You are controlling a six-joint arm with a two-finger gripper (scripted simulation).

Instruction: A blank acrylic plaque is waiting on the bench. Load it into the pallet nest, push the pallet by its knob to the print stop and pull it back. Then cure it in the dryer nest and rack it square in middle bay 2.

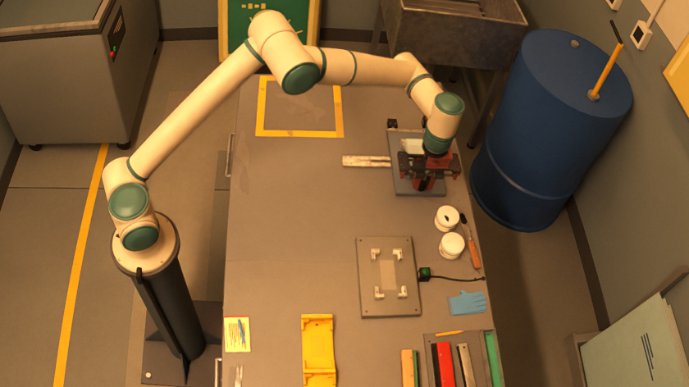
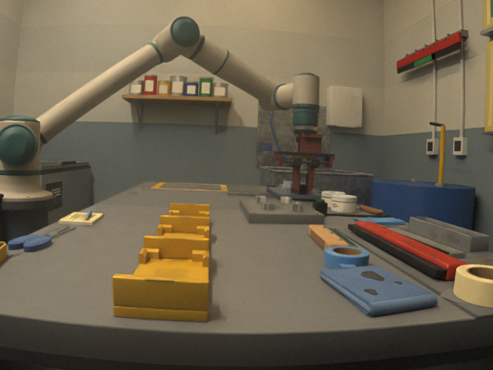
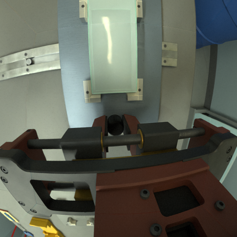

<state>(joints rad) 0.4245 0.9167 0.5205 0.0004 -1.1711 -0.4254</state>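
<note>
At the far right of the bench, the blue-grey pallet [image 1: 418, 166] lies with the pale green acrylic plaque [image 3: 112, 49] seated between the white corner blocks of its nest. My gripper [image 3: 115, 127] is at the pallet's near end, and its two red fingers are closed on the black knob [image 3: 115, 126]. A steel rail [image 1: 367, 161] runs out from the pallet's left side. The dryer plate [image 1: 388, 276] with its own corner blocks lies nearer along the bench. The yellow rack [image 2: 169, 261] with its bays sits at the near edge.
Behind the pallet stand a grey metal bin [image 1: 452, 29] and a large blue drum [image 1: 553, 125] just off the bench's right side. Two white jars [image 1: 448, 231], a green button box [image 1: 424, 274] and a blue glove [image 1: 467, 302] lie near the dryer plate.
</note>
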